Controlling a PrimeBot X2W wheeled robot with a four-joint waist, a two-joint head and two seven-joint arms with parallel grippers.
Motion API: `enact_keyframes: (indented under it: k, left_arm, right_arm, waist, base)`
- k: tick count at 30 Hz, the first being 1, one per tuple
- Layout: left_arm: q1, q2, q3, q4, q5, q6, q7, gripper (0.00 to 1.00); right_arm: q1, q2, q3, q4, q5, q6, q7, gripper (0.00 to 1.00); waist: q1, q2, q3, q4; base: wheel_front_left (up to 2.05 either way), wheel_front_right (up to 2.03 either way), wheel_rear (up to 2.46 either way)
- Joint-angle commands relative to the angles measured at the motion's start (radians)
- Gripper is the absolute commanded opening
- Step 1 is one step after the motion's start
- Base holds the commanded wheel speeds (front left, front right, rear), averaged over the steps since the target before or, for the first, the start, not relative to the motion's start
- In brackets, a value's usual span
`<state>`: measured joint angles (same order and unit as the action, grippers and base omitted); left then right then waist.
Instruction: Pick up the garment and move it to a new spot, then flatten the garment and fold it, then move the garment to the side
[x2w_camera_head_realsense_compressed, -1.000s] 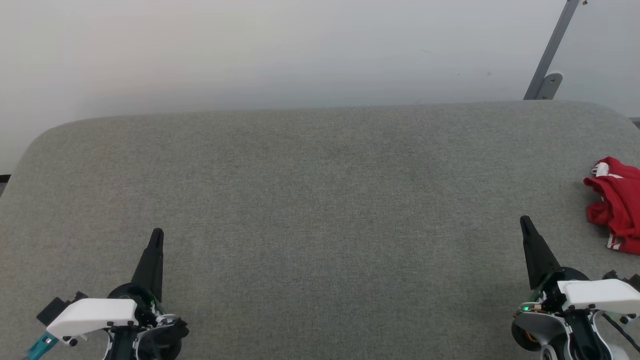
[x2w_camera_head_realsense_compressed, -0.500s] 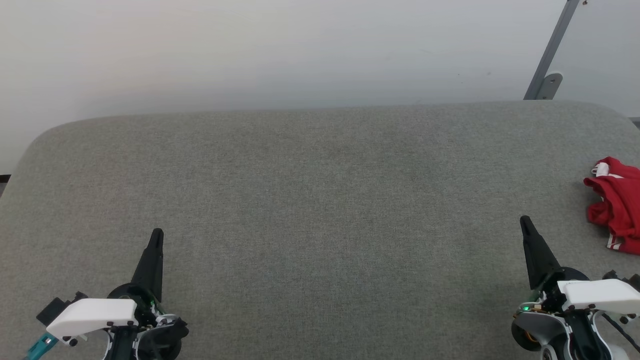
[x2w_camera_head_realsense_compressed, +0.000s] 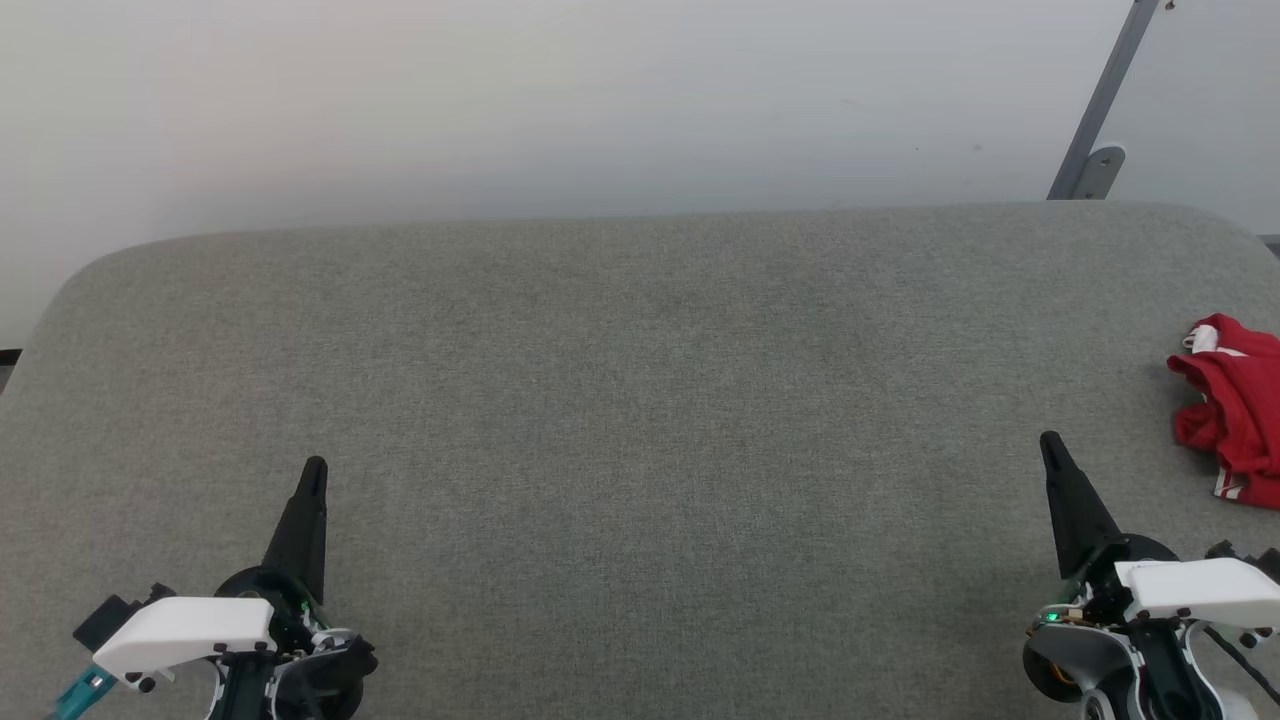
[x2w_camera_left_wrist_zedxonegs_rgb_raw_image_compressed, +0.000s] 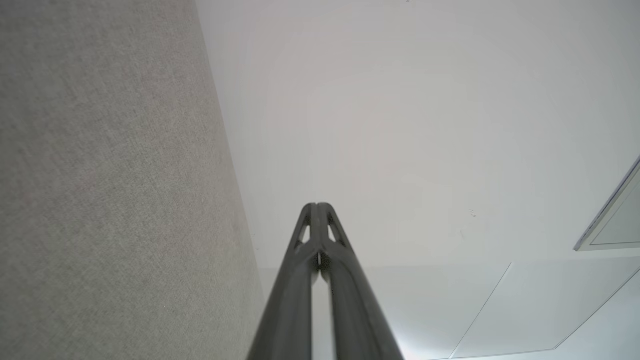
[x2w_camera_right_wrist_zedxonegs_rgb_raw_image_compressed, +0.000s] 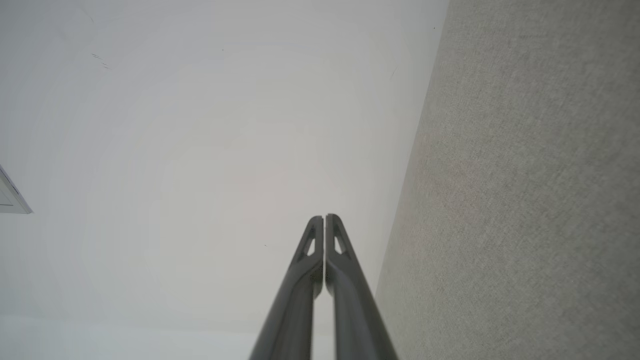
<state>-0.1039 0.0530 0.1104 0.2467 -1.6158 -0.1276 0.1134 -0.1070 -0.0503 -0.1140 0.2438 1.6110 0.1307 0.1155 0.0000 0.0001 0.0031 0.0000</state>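
The garment (x2w_camera_head_realsense_compressed: 1232, 405) lies crumpled at the right edge of the grey table (x2w_camera_head_realsense_compressed: 640, 400) in the head view, red with a bit of white and striped trim, partly cut off by the frame. My right gripper (x2w_camera_head_realsense_compressed: 1048, 442) is shut and empty at the lower right, a short way to the left of the garment and apart from it. At the lower left my left gripper (x2w_camera_head_realsense_compressed: 314, 467) is shut too, holding nothing. The wrist views show the left gripper (x2w_camera_left_wrist_zedxonegs_rgb_raw_image_compressed: 317, 205) and the right gripper (x2w_camera_right_wrist_zedxonegs_rgb_raw_image_compressed: 321, 217) with fingers pressed together, pointing past the table at the wall.
A pale wall rises behind the table's far edge. A grey metal strut (x2w_camera_head_realsense_compressed: 1100, 110) with a bracket stands at the back right corner. The table's corners are rounded.
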Motion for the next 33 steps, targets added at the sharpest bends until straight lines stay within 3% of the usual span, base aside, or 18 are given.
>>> enact_keyframes:
  k: [1, 33]
  left_arm:
    - [-0.012, -0.001, 0.002, 0.0, 0.002, -0.006, 0.001, 0.0]
    - [-0.012, -0.002, 0.004, 0.0, 0.004, -0.006, 0.003, 0.0]
  right_arm:
    - [-0.005, 0.002, 0.0, 0.003, 0.004, 0.0, 0.001, 0.0]
    - [-0.005, 0.002, 0.0, 0.002, 0.004, 0.0, 0.001, 0.0]
  waist:
    - [0.0, -0.0001, 0.0, 0.0]
    - [0.0, -0.0001, 0.0, 0.0]
  base:
    - [0.0, 0.0, 0.0]
    - [0.0, 0.0, 0.0]
